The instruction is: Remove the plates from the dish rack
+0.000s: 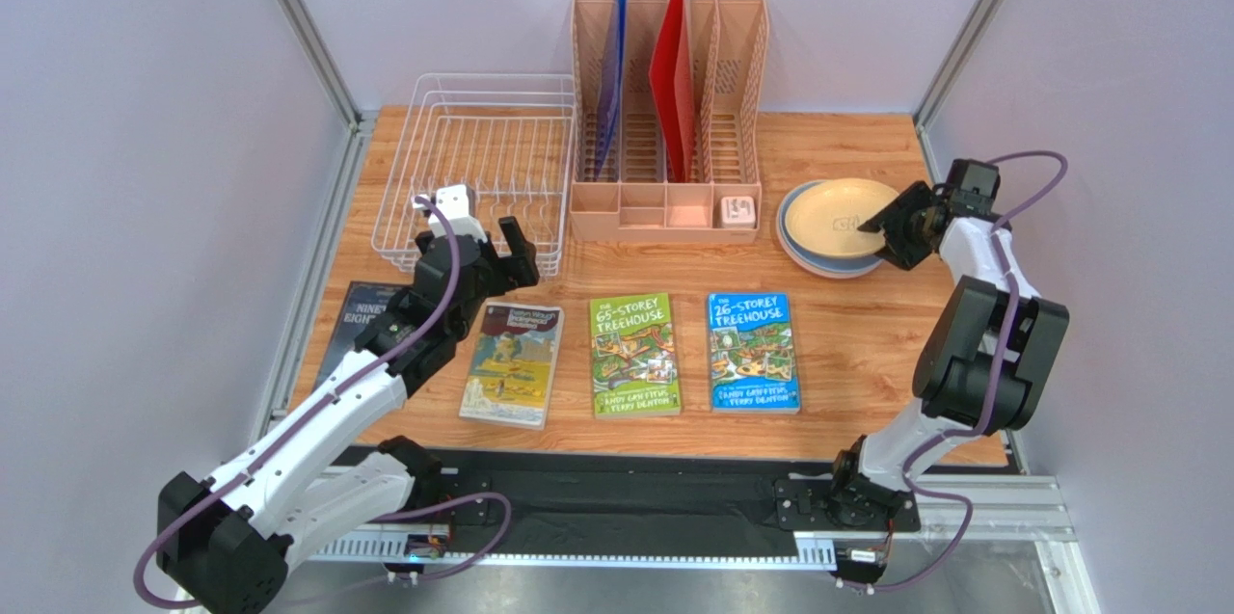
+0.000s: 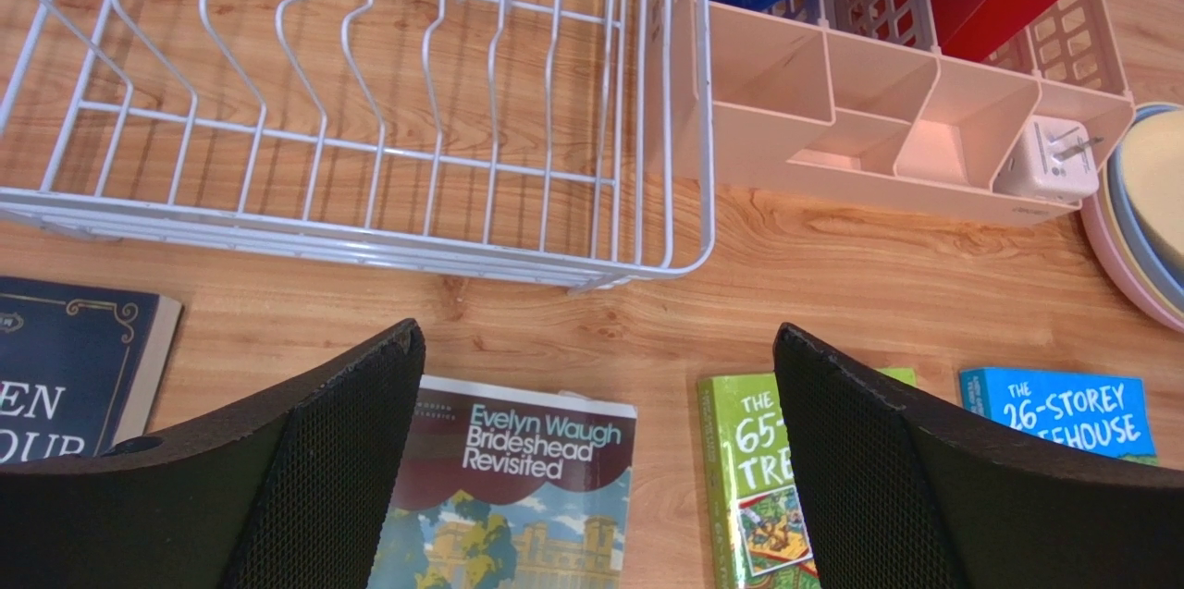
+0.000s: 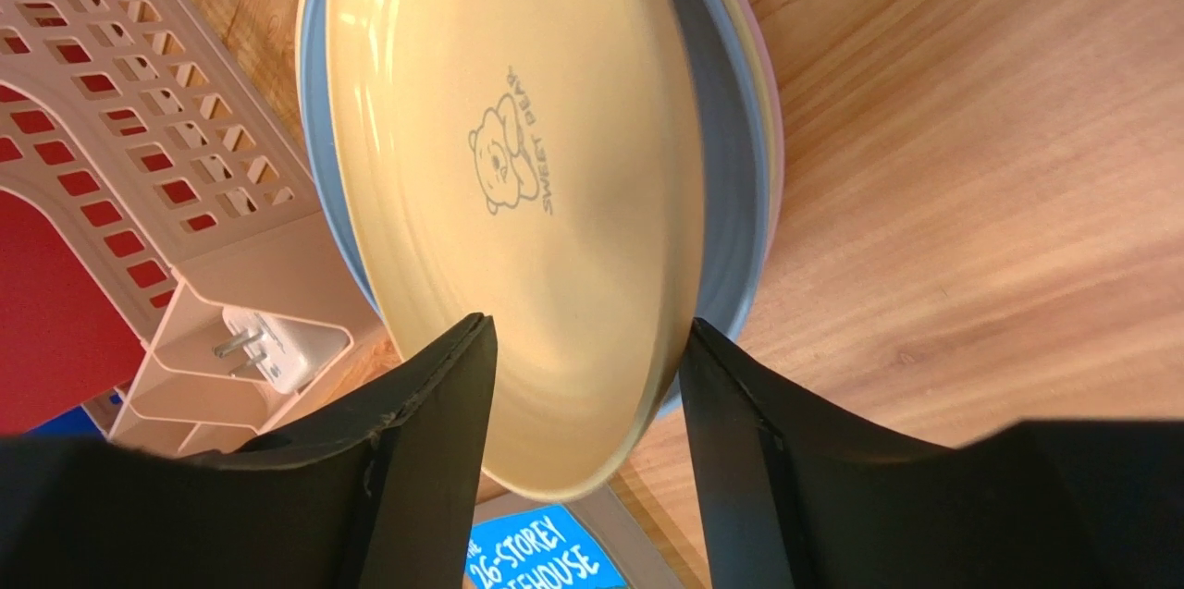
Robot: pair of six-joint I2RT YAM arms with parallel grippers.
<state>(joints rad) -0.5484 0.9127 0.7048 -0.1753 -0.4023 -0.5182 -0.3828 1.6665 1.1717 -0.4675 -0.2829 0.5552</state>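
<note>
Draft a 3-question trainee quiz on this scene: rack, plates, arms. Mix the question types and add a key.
1. True or false: a plate stands in the dish rack.
2. The top plate of the plate stack is: A pink, B tan, C light blue.
3. Which arm's gripper is at the plate stack, left or right?

Key:
1. False; only bare wires show in the rack.
2. B.
3. Right; the right gripper is at the stack's edge with its jaws apart.
</note>
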